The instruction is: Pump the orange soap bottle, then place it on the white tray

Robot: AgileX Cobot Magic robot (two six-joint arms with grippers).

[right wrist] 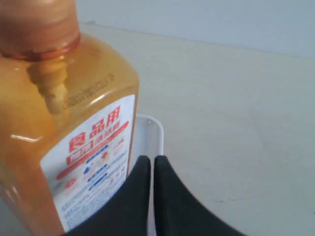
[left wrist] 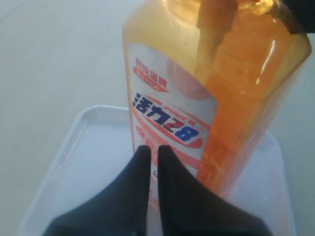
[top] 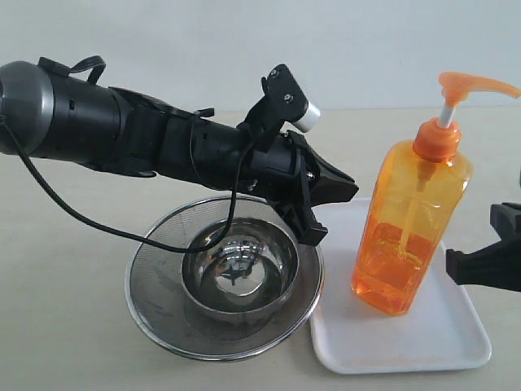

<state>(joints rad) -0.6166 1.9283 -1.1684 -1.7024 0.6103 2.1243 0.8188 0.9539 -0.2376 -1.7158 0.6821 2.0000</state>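
- On the front label (left wrist: 167, 113) of the orange soap bottle (left wrist: 246, 88), just ahead of the fingertips of the left gripper (left wrist: 153, 149), we read "活力28" in blue, with a small "POWER".
- On its other label (right wrist: 93, 162), beside the fingertips of the right gripper (right wrist: 152, 158), we read "食品用" in red; the smaller lines are too blurred.

Obstacles: orange soap bottle (top: 411, 220) on white tray (top: 407, 360), strainer bowl (top: 159, 305) adj.; tray front free.

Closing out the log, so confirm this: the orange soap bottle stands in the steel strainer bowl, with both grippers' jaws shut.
Wrong place: the orange soap bottle stands on the white tray beside the steel strainer bowl, as the exterior view shows. The rest holds.
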